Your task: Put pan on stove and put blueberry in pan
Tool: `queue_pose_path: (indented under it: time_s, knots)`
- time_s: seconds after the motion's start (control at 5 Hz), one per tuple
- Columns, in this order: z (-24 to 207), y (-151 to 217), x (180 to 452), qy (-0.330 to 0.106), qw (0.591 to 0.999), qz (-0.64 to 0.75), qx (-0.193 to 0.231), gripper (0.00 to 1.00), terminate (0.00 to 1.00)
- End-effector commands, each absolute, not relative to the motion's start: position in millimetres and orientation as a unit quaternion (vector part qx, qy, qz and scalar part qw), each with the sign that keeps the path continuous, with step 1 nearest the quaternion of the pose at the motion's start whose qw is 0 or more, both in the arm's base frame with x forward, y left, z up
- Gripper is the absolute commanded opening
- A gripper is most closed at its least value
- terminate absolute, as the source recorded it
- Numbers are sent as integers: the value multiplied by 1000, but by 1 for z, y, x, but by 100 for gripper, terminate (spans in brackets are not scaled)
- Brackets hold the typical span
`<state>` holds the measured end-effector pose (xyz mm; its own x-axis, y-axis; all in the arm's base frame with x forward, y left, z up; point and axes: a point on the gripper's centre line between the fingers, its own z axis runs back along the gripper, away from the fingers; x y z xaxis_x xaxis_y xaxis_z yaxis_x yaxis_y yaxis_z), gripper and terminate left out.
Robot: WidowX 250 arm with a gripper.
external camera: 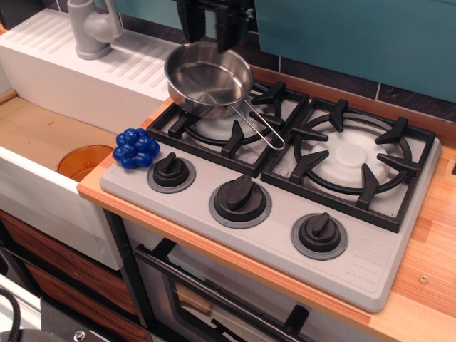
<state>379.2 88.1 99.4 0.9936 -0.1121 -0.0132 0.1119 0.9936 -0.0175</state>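
Note:
The shiny steel pan point(208, 80) is level, low over the back-left part of the left burner of the grey stove point(370, 274). Its wire handle point(262, 128) points front-right over the grate. My black gripper point(211, 39) comes down from the top edge and is open at the pan's far rim. I cannot tell whether the pan's base touches the grate. The pan is empty. The blueberry point(135, 148) lies on the stove's front-left corner, next to the left knob point(171, 171), well apart from the gripper.
A white sink point(43, 199) with an orange drain sits left of the stove, with a grey tap point(92, 28) and ribbed drainboard behind it. The right burner grate point(349, 157) is bare. A wooden counter runs along the right.

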Motion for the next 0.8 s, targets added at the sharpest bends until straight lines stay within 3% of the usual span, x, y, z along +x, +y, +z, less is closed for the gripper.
queue_pose_path:
  time_s: [0.0,0.4,0.6]
  knots:
    - [157,80,380,-28,997,-61,23,100,0]
    - [183,77,356,-14,997,-70,38,100,0]
    - [183,77,356,-14,997,-70,38,100,0]
